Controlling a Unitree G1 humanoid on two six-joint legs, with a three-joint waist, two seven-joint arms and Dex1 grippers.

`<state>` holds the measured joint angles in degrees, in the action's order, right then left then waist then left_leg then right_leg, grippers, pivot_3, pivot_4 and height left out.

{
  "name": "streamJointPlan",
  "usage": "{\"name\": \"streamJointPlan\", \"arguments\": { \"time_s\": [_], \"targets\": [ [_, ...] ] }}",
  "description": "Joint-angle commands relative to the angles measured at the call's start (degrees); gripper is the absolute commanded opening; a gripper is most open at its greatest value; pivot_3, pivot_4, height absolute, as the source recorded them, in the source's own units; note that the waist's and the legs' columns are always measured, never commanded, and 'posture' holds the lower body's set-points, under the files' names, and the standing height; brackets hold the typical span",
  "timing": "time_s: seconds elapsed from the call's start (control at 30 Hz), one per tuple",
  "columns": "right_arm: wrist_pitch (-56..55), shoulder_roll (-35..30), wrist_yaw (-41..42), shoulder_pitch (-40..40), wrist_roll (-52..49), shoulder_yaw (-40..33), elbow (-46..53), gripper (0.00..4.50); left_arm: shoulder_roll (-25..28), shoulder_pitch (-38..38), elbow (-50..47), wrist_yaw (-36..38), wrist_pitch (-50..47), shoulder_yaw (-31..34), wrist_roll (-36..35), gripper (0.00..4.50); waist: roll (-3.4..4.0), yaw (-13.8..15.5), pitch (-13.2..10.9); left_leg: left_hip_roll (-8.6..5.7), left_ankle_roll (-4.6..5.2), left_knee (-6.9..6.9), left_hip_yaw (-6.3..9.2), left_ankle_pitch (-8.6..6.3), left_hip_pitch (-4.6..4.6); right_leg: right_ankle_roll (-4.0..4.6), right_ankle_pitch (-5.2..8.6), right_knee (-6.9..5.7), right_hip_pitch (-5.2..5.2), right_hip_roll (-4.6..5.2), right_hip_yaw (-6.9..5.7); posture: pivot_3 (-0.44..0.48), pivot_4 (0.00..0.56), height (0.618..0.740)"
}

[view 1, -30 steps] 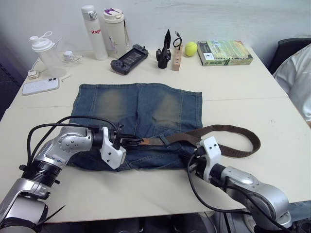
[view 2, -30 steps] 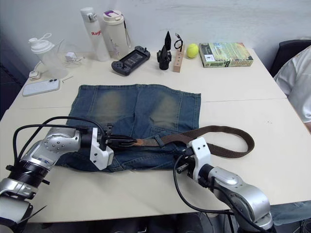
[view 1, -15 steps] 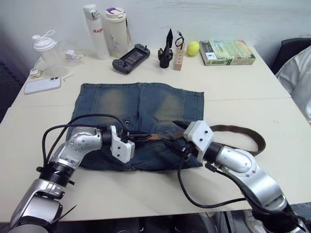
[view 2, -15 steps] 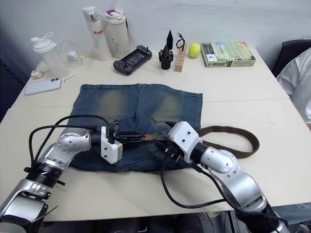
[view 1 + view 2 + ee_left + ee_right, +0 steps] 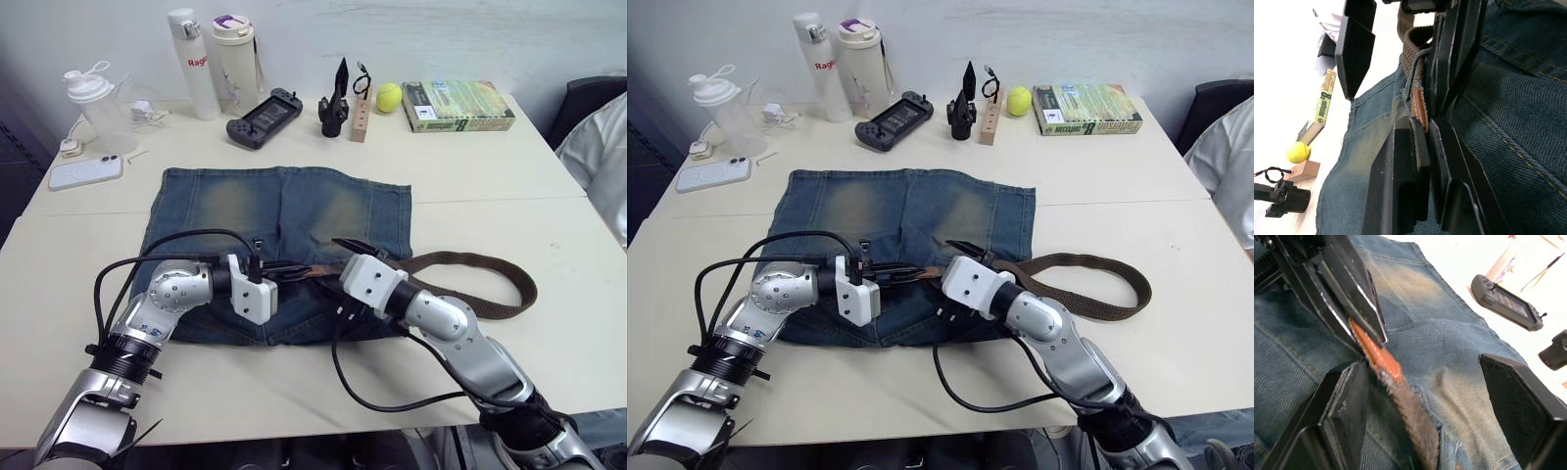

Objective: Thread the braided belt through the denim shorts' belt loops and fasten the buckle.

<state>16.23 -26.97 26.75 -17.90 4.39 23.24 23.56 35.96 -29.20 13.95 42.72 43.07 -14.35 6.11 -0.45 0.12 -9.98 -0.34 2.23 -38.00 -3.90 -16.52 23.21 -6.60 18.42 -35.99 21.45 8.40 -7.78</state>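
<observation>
The denim shorts (image 5: 279,235) are lying flat on the tabletop (image 5: 509,186), waistband toward the near edge, so the belt loops can be reached. The left gripper (image 5: 290,273) is clenching the tan tip of the braided belt (image 5: 460,262) over the waistband, presumably keeping it taut for feeding. The right gripper (image 5: 1425,396), fingers spread wide and grasping nothing, is straddling the strap just right of that tip, while the rest of the belt is looping away right across the tabletop.

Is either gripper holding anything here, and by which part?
The left gripper is shut on the braided belt at its tan leather tip. The right gripper is open around it, holding nothing.
</observation>
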Motion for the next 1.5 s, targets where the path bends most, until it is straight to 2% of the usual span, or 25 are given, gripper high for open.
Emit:
{"name": "streamJointPlan", "arguments": {
  "time_s": [0.03,0.17,0.47,0.6,0.77,0.83,0.97,1.27,1.37,1.5],
  "targets": [
    [-0.5,1.1,0.3,-0.7,1.3,-0.7,0.5,1.93,-0.1,0.0,-2.4,0.3,0.8,0.0,-0.4,0.0,0.0,0.0,0.0,0.0,0.0,0.0,0.0,0.0,0.0,0.0,0.0,0.0,0.0,0.0,0.0,0.0,0.15,0.72],
    [0.4,1.4,1.4,-0.3,1.3,-1.0,0.6,0.04,0.1,-0.1,-1.9,0.2,1.5,0.1,0.1,0.0,0.01,0.0,0.0,0.0,0.0,0.0,0.0,0.0,0.0,0.0,0.0,0.0,0.0,0.0,0.0,0.0,0.15,0.72],
    [3.4,3.6,1.4,1.4,0.6,-2.0,1.6,0.04,-0.8,0.5,-3.5,1.5,-0.4,0.2,-3.5,0.0,0.01,-0.1,0.0,0.0,0.0,0.0,0.0,0.0,0.0,0.0,0.0,0.0,0.0,-0.01,0.0,0.0,0.15,0.72],
    [4.2,4.2,1.3,1.9,0.5,-2.8,1.9,0.0,-1.2,1.6,-5.8,5.4,-6.2,0.0,-9.7,1.66,0.01,0.0,0.0,0.0,0.0,0.0,0.01,0.0,0.0,0.0,0.0,-0.01,0.0,0.01,0.0,0.0,0.15,0.72],
    [4.7,4.6,1.5,2.4,0.5,-3.9,1.9,0.0,0.3,3.4,-8.5,10.4,-10.5,-0.4,-11.8,3.95,0.02,-0.2,0.0,0.02,-0.02,-0.01,0.01,0.01,-0.01,0.0,0.0,-0.01,0.0,-0.03,0.01,0.0,0.15,0.72],
    [4.7,4.5,1.6,2.6,0.6,-4.1,1.8,0.0,0.0,3.9,-9.8,11.2,-13.3,0.5,-13.8,4.45,0.03,-0.2,0.0,0.02,-0.02,0.01,0.01,0.01,-0.01,0.0,0.0,-0.01,0.0,-0.03,0.01,0.0,0.15,0.72],
    [4.6,5.0,1.6,3.0,0.4,-4.5,1.5,0.0,-3.0,2.9,-13.0,10.8,-24.8,2.5,-20.7,4.45,0.03,0.1,0.0,0.01,-0.01,-0.01,0.03,0.01,0.0,0.0,0.0,0.0,-0.02,-0.02,0.02,0.0,0.15,0.72],
    [4.4,5.6,1.9,3.5,0.4,-4.3,1.2,0.0,-13.3,-0.3,-17.0,8.8,-39.5,2.9,-25.4,4.45,0.03,0.0,0.0,0.01,-0.03,-0.04,0.03,0.02,0.0,0.0,0.0,-0.01,-0.04,-0.06,0.02,0.0,0.15,0.72],
    [4.5,5.7,1.8,3.7,0.5,-4.3,1.4,0.0,-12.4,0.0,-19.1,8.7,-44.6,6.2,-28.5,4.45,0.02,-0.1,0.0,0.01,-0.04,-0.04,0.04,0.03,-0.01,0.0,0.0,-0.01,-0.04,-0.06,0.03,0.0,0.15,0.72],
    [4.6,5.8,1.6,4.0,0.6,-4.4,1.6,0.0,-5.7,2.4,-23.9,11.7,-50.4,10.4,-31.3,4.45,0.06,-0.4,0.0,0.07,-0.07,0.0,0.05,0.04,-0.02,0.0,0.0,0.01,-0.02,-0.13,0.05,0.0,0.15,0.72]
  ]
}}
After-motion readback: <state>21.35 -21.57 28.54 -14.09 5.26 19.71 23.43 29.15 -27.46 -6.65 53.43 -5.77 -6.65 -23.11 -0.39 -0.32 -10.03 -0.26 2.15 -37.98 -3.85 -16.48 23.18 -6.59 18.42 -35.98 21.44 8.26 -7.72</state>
